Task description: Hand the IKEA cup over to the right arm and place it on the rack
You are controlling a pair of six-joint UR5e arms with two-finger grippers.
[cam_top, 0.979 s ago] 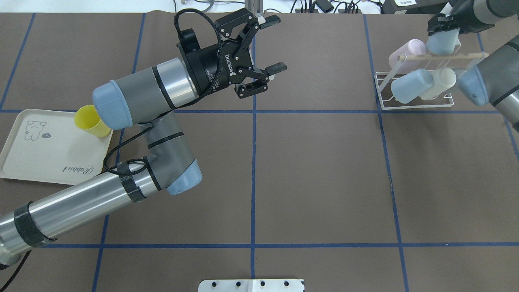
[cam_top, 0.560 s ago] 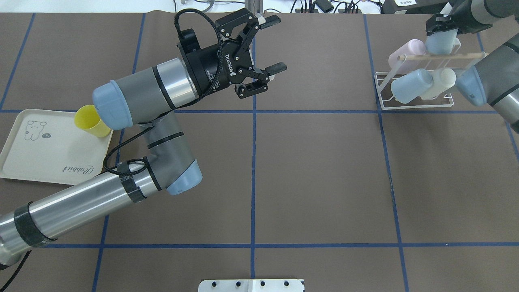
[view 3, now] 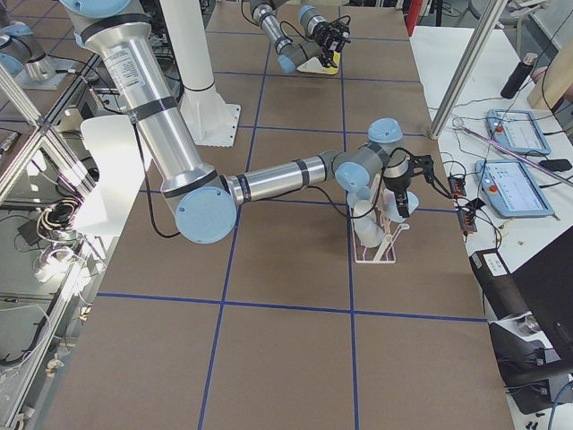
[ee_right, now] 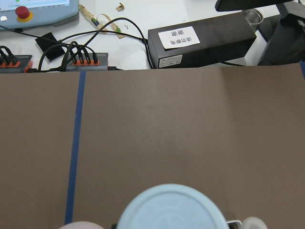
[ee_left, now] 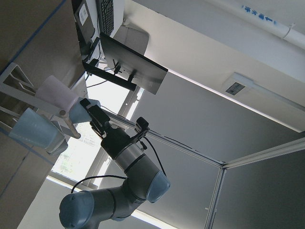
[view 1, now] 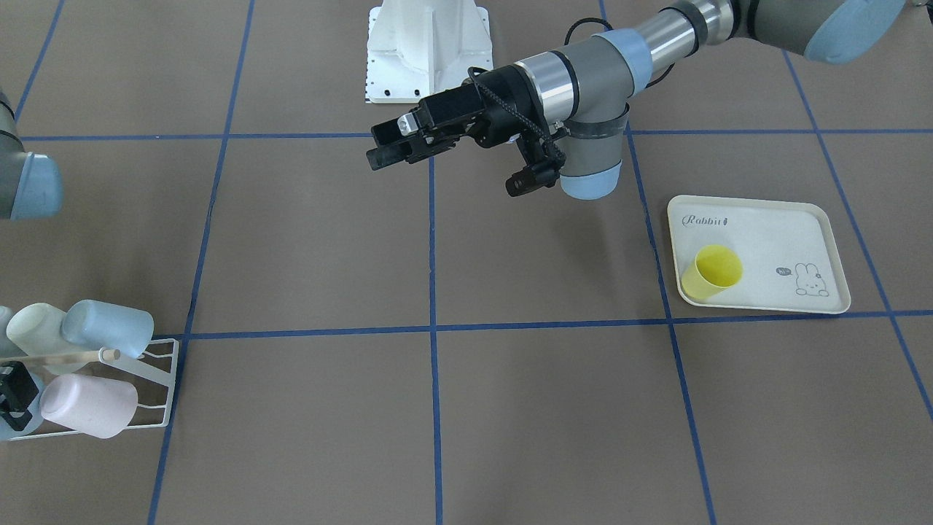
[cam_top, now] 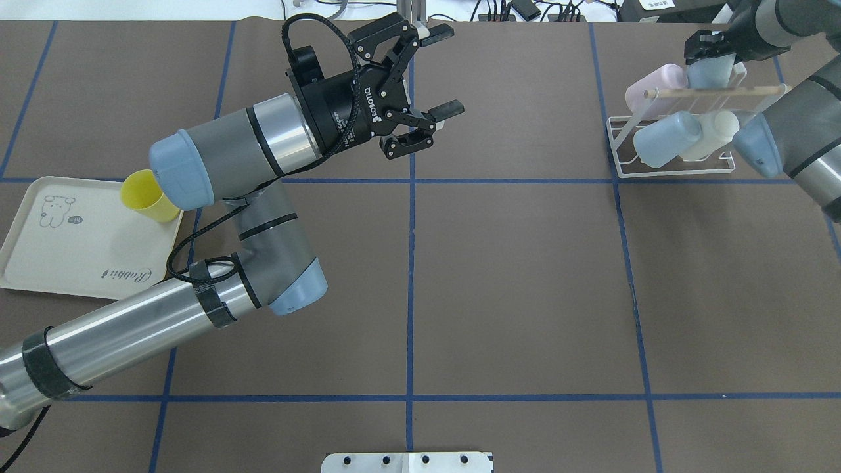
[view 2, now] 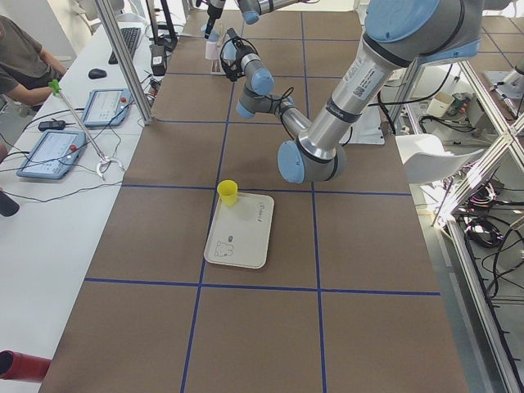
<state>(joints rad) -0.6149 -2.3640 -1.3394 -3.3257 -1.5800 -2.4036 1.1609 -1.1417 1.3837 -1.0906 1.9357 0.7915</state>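
A light blue IKEA cup (cam_top: 714,71) is held in my right gripper (cam_top: 708,47), which is shut on it over the far end of the rack (cam_top: 670,173), beside the wooden rod (cam_top: 716,92). In the right wrist view the cup's round base (ee_right: 169,212) fills the bottom edge. The white wire rack holds a pink cup (cam_top: 647,89), a light blue cup (cam_top: 663,138) and a cream cup (cam_top: 715,130). My left gripper (cam_top: 447,70) hangs open and empty over the table's far middle, well away from the rack.
A yellow cup (cam_top: 148,197) stands on the corner of a cream rabbit tray (cam_top: 59,256) at the left. My left arm's elbow (cam_top: 289,289) lies over the left half of the table. Cables and boxes line the far edge.
My right gripper has moved slightly left and nearer the front with the light blue cup, closer over the rack's far end. The left arm has not moved.
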